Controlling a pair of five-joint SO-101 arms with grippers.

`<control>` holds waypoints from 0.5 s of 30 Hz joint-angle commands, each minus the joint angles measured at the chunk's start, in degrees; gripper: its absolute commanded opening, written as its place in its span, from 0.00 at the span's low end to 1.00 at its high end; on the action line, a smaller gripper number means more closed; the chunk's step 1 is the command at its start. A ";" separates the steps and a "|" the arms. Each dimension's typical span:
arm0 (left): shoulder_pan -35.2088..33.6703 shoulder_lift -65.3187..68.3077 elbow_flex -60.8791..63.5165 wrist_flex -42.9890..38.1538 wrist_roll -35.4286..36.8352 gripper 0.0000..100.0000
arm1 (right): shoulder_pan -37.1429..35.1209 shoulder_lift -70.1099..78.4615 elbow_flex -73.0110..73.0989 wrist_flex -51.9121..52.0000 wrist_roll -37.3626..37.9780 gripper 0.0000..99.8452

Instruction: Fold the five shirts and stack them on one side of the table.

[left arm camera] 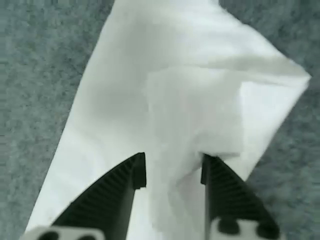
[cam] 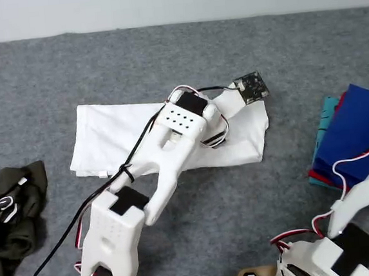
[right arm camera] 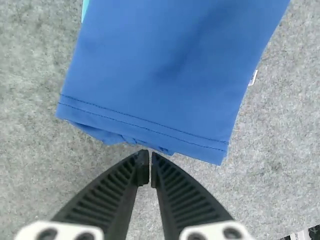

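Covering most of the high view is the grey carpeted table [cam: 164, 49], and by the look of it the job is a little past halfway. The white shirt [cam: 107, 135] lies in the middle, folded into a rough band but not yet compact; I judge it to be the one in hand. At the right edge sits the stack [cam: 340, 144]: a blue shirt [right arm camera: 170, 65] on top, with a red shirt [cam: 319, 179] and a teal shirt [cam: 324, 120] showing beneath, so three look done. The dark shirt [cam: 13, 211] is crumpled at the left edge, unfolded. The left gripper [left arm camera: 172, 172] is over the white cloth, jaws apart astride a raised fold. The right gripper [right arm camera: 150, 167] hovers just beside the blue hem, jaws together and holding nothing.
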 commanded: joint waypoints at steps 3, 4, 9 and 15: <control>-1.23 5.27 -5.05 -1.14 -1.58 0.19 | 0.13 -3.12 -3.16 0.57 -0.35 0.01; -1.58 6.42 -6.46 -1.05 -1.58 0.19 | 0.13 -3.21 -3.16 0.57 -0.35 0.01; -3.43 9.49 -17.71 4.48 -1.41 0.19 | 0.22 -3.30 -3.16 1.36 -0.26 0.01; -3.43 11.69 -31.16 13.10 -1.41 0.19 | 0.13 -3.30 -3.16 2.42 -0.26 0.01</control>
